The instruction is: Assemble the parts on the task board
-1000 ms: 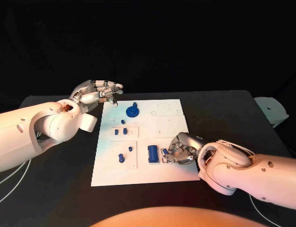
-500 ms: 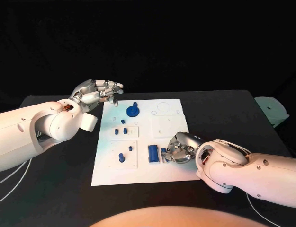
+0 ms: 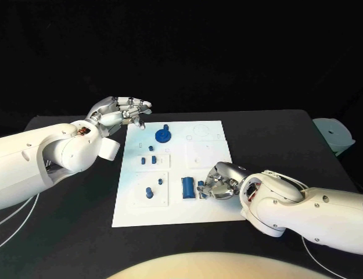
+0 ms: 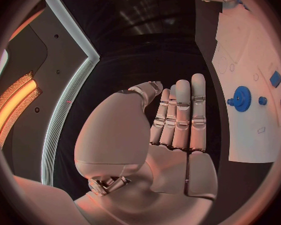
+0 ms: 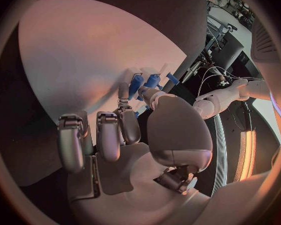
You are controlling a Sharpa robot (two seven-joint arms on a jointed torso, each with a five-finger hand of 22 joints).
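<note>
The right hand has crept slightly left at lower centre of the task board, fingers curled onto a small blue part, apparently seating it. The left hand stays open, empty, upper left.

The setting was a robotics laboratory test station: a black table stood before a black backdrop, carrying a white task board with blue parts, while cabled equipment occupied the surrounding room.
</note>
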